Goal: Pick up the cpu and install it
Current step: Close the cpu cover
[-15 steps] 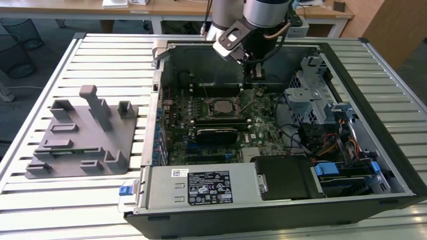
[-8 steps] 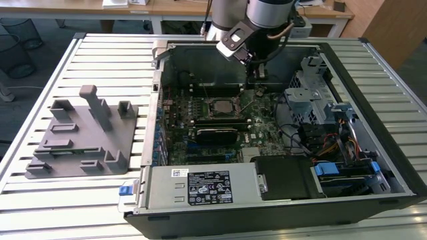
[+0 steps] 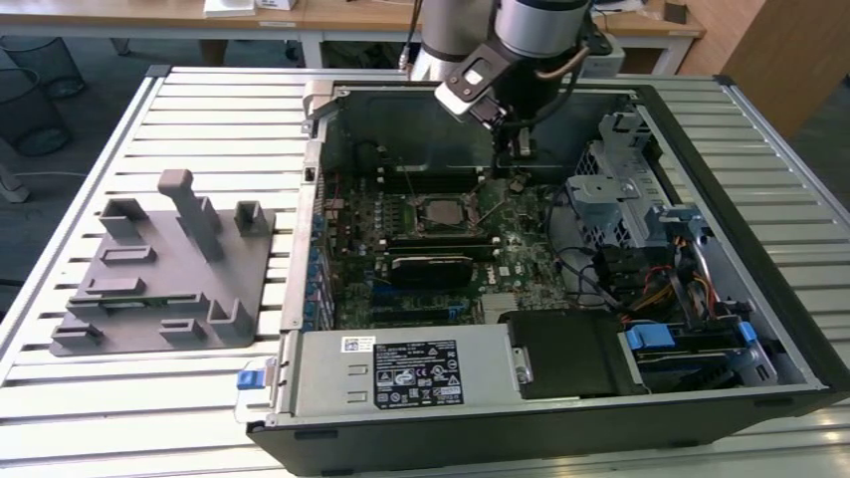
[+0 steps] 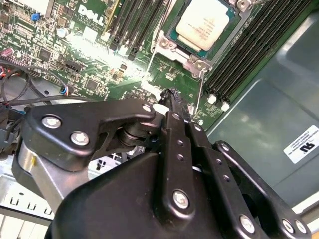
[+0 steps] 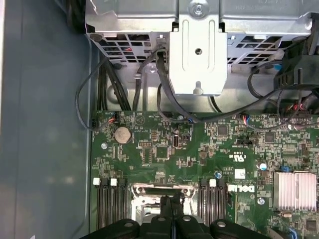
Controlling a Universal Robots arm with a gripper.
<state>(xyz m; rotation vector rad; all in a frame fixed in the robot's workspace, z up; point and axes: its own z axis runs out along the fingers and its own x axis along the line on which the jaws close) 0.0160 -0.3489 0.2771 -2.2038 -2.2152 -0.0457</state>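
The cpu is a small pale square chip lying flat in its socket in the middle of the motherboard, inside the open computer case. In the second wrist view the cpu shows its silvery-beige top inside the metal socket frame. My gripper hangs inside the case, off the cpu toward the exterior view's right and further back. Its fingertips are pressed together with nothing between them, close above the board near the socket's corner and its thin wire lever. In the first wrist view the gripper is shut.
A grey plastic tray with upright posts stands on the slatted table at the exterior view's left. Inside the case are a black ribbed block, memory slots, a metal drive cage, loose cables and the power supply.
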